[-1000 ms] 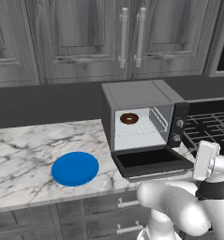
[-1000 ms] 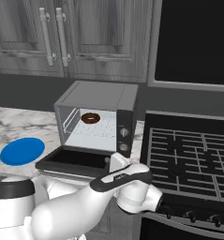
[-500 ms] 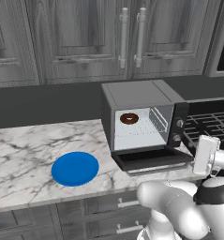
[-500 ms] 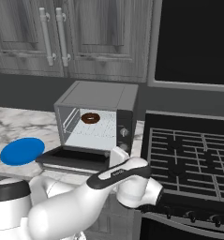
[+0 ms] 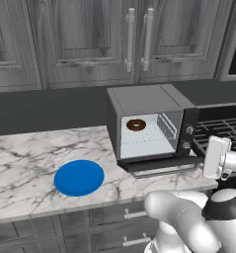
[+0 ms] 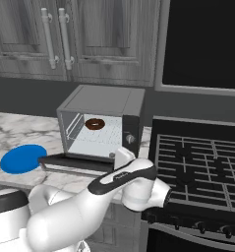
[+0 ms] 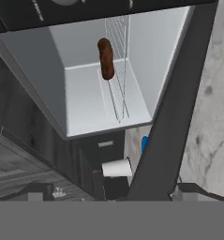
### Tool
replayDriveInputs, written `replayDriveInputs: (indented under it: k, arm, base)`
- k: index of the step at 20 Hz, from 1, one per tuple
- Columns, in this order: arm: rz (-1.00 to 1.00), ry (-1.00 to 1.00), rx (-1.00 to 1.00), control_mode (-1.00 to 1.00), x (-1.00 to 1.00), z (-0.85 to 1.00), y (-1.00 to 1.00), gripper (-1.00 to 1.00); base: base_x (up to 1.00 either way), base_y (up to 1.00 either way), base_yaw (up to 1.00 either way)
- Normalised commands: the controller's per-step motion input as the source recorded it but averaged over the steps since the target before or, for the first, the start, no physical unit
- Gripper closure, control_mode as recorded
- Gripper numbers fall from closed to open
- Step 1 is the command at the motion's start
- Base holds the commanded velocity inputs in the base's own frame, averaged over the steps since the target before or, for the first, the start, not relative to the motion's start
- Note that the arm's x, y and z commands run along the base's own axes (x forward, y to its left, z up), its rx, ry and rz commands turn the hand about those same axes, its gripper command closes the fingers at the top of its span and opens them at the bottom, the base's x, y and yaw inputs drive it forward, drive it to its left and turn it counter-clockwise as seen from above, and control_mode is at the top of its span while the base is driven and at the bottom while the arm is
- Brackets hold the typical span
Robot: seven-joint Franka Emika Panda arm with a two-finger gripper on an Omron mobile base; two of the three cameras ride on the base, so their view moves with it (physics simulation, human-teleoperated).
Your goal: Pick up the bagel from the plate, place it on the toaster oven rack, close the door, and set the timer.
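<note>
A: How do the jaws stand?

B: Spread wide, grasping nothing. The gripper (image 7: pixel 108 197) points at the underside of the door (image 7: pixel 172 117), which hangs open.

A: Count the things.

B: One bagel (image 5: pixel 136 124) on the toaster oven rack (image 5: pixel 144 140); one plate (image 5: pixel 79 177), bare, on the counter (image 5: pixel 25 163) left of the one toaster oven (image 5: pixel 151 99).

A: Since a second ago?

B: The hand has lifted toward the door's right end; the door seems raised slightly.

The white arm bends low and reaches to the right. Its wrist is rolled on its side. The gripper (image 7: pixel 108 193) has its two dark fingers spread wide apart, with nothing held.
</note>
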Motion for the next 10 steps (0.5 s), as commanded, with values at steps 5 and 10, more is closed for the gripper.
replayDriveInputs:
  k: [5, 10]
  arm:
    - [0.0, 0.0, 0.0, -1.0, 0.14, 0.2, 0.22, -1.0]
    - [0.0, 0.0, 0.0, -1.0, 0.2, 0.12, 0.24, -1.0]
  base:
    - [0.0, 0.0, 0.0]
    - [0.0, 0.0, 0.0]
